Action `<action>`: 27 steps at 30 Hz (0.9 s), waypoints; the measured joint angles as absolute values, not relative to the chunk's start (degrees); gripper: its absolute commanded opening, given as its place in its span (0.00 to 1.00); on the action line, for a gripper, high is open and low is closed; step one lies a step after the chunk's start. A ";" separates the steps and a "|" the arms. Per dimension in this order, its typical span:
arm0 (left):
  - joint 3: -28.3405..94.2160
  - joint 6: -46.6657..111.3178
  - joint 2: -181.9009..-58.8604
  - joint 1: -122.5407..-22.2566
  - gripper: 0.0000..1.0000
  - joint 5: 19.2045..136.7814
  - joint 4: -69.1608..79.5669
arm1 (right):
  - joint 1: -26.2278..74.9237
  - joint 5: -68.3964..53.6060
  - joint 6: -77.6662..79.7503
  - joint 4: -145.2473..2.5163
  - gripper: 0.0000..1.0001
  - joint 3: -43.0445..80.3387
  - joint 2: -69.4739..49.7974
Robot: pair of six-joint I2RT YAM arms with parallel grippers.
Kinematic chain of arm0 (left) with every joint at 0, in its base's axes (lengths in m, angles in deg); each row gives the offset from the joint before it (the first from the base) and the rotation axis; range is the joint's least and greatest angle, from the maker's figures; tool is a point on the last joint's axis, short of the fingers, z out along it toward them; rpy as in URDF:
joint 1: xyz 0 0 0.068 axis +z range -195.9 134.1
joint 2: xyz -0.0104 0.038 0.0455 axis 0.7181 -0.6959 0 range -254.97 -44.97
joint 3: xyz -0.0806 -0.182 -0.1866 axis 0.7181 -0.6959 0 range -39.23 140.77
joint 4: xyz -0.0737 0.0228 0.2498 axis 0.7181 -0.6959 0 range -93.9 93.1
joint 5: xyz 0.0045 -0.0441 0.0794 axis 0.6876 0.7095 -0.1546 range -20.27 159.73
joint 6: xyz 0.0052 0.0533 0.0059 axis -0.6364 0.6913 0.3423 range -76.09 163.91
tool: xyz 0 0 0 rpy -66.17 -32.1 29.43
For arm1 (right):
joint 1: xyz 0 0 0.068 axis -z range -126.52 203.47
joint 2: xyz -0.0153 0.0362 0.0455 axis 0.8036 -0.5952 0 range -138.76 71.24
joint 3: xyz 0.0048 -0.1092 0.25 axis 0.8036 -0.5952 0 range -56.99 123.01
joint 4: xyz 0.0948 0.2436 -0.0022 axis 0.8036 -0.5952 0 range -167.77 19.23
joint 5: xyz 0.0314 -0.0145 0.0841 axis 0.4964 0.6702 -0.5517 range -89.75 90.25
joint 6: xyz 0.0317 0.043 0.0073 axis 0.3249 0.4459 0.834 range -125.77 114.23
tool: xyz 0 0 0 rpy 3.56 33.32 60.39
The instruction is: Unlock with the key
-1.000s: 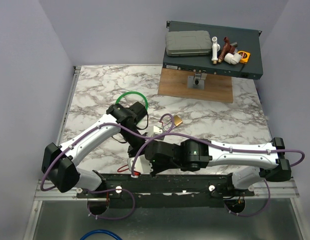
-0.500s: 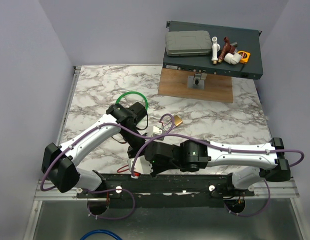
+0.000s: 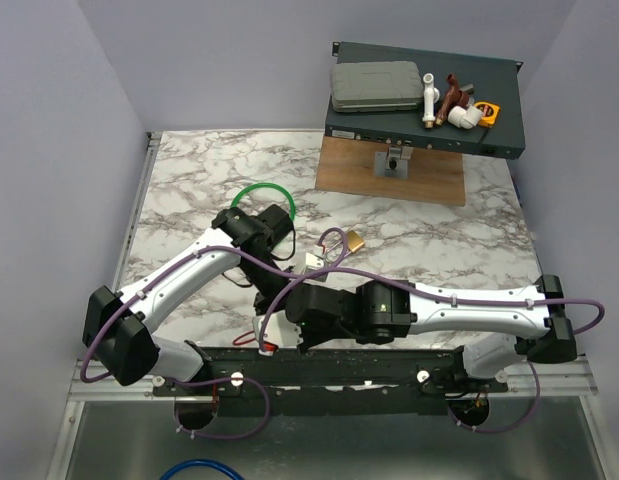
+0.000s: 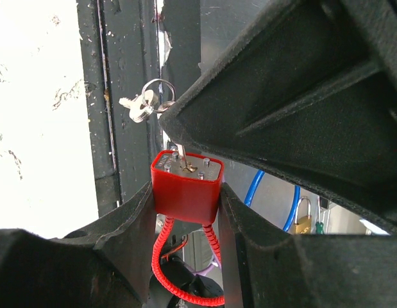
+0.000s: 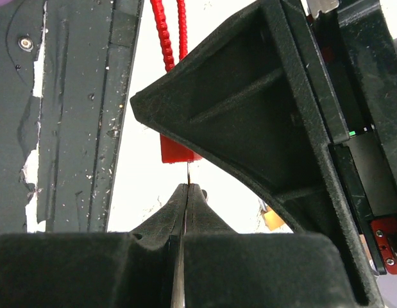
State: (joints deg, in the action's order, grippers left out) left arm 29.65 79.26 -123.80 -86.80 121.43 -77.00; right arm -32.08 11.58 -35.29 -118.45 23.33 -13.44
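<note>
In the left wrist view my left gripper (image 4: pixel 185 206) is shut on a red padlock (image 4: pixel 185 191), one finger pressed on each side of its body. The lock's red coiled cable loop (image 4: pixel 165 266) hangs below. A thin metal key (image 4: pixel 183 154) stands in the keyhole on the lock's silver face. A ring of spare keys (image 4: pixel 147 104) hangs off it. In the right wrist view my right gripper (image 5: pixel 187 190) is shut on the key (image 5: pixel 187 174), just short of the red padlock (image 5: pixel 176 153). From above, both grippers meet near the table's front edge, and only the red cable (image 3: pixel 245 338) shows.
A brass padlock (image 3: pixel 357 241) and a green cable loop (image 3: pixel 261 192) lie on the marble table (image 3: pixel 189 170) behind the arms. A dark case (image 3: pixel 429 100) with pipe fittings sits at the back right. The black front rail (image 3: pixel 339 365) runs right beside the grippers.
The right arm has barely moved. Both grips stay the same.
</note>
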 measured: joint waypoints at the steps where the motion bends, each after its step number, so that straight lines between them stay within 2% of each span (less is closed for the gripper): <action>1: 29.65 79.22 -123.78 -86.80 0.00 121.39 -77.00 | -32.08 11.60 -35.22 -118.47 0.01 23.37 -13.53; 27: 28.34 74.73 -123.19 -86.67 0.00 118.42 -73.28 | -32.08 11.86 -34.11 -119.61 0.01 26.36 -15.32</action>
State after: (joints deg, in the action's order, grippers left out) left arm 28.34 74.73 -123.19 -86.67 118.42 -73.28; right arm -32.08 11.86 -34.11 -119.61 26.36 -15.32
